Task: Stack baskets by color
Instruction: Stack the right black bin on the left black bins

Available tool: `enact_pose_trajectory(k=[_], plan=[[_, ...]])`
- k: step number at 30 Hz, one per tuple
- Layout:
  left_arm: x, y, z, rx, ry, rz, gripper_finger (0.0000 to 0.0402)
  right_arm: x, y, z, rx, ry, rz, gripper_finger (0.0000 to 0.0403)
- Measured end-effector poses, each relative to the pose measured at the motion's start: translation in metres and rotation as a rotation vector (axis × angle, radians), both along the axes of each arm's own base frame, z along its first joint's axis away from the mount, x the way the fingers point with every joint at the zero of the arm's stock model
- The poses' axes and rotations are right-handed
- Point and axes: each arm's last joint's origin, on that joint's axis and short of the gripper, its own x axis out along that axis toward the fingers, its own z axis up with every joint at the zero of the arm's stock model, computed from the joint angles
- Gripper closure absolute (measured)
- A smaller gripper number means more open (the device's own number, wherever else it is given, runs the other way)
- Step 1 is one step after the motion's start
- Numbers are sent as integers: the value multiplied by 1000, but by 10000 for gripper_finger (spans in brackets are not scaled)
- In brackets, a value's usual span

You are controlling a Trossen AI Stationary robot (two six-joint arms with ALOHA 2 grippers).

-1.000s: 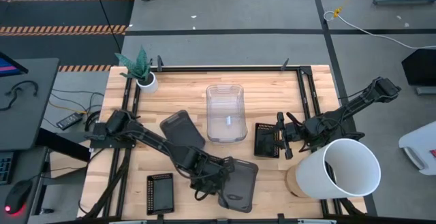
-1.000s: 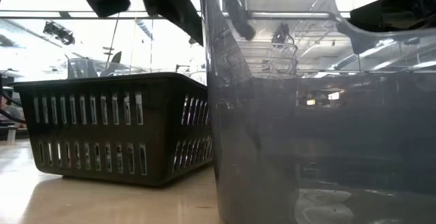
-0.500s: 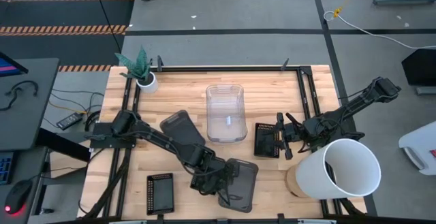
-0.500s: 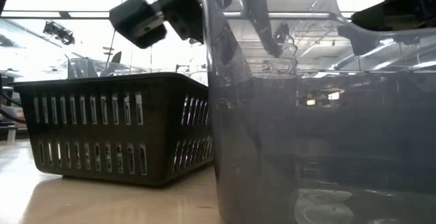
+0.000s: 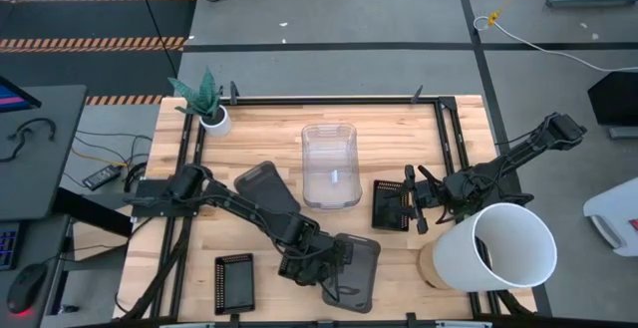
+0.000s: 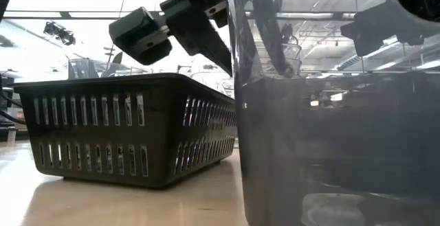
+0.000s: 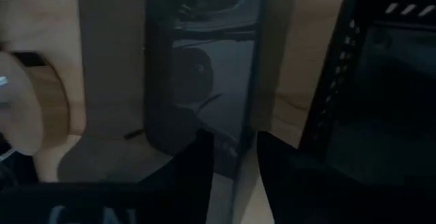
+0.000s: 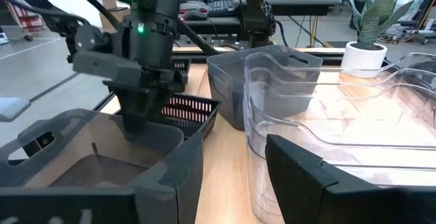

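Note:
A smoky grey basket (image 5: pixel 354 268) stands near the table's front edge. My left gripper (image 5: pixel 321 270) has come down on its left wall and is closing on it. A second smoky grey basket (image 5: pixel 267 190) sits farther back. The clear baskets (image 5: pixel 331 164) rest nested at mid-table. One black mesh basket (image 5: pixel 234 281) is at the near left, another (image 5: pixel 392 205) at the right. My right gripper (image 5: pixel 410 204) hangs open over that one's right end, with only bare table between its fingers (image 8: pixel 184 176). My left gripper is about to grip the near smoky grey basket by its left wall (image 7: pixel 249 115). One finger (image 7: pixel 197 163) is inside the basket and the other (image 7: pixel 286 163) outside, over the wood. The fingers slant down from the table's left. The basket stands on the table on its bottom.
A large white bucket (image 5: pixel 503 248) lies at the near right corner, close to my right arm. A small white plant pot (image 5: pixel 213 119) stands at the far left. A black frame (image 5: pixel 449 139) runs along the table's edges.
My left gripper has sunk toward the near smoky grey basket and rolled about its own axis, so that its fingers now stand on either side of the left wall. The basket has slid a little toward the table's right edge, still on its bottom.

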Motion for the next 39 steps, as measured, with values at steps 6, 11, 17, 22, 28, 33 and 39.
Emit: enact_pose_trajectory(k=[6,11,17,22,28,33,39], plan=[[0,-1,-7,0,31,-9,315,0,0,0,-1,2,0,239],[-1,-2,-7,-12,42,8,368,0,0,0,0,2,0,239],[-2,-6,-7,-51,40,82,392,0,0,0,0,2,0,239],[-2,-11,3,-125,-4,204,395,0,0,0,3,1,0,239],[-9,-15,32,-254,-46,368,396,0,0,0,3,2,-1,239],[-26,-19,67,-505,18,566,396,0,0,0,-1,5,0,239],[-59,-26,120,-836,99,812,396,0,0,-1,-3,8,0,239]])
